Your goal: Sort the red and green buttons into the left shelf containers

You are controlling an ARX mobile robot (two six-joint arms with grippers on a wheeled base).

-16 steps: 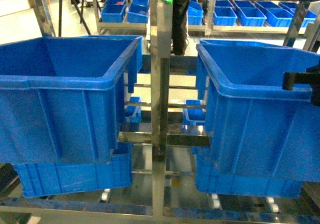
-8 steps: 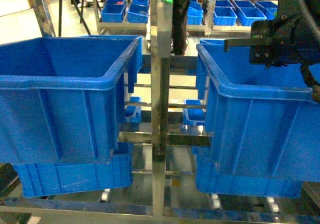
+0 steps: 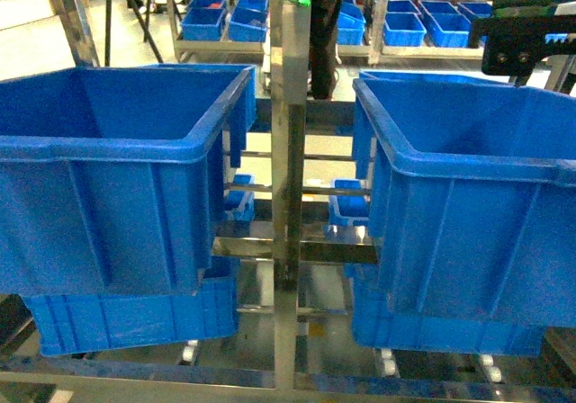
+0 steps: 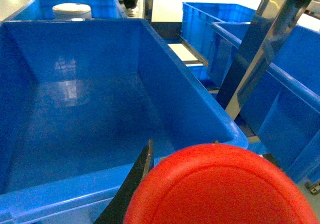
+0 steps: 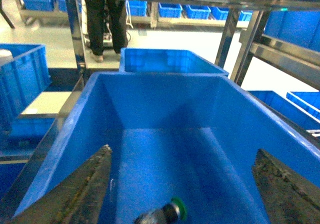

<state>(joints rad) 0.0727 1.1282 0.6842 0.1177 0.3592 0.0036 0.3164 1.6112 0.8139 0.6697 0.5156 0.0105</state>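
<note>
Crates stand side by side on the shelf. Left claw grips the red button just above the near rim of the left crate. Right claw hangs spread wide over the right crate, the green button lying directly beneath it.

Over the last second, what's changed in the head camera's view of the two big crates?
The right arm came in from the right edge, rose above the right crate and now sits higher, in the top right corner, with only its dark gripper body showing. Nothing visibly taken hold of or let go in this view. The left crate, the right crate and the steel post stayed put.
</note>
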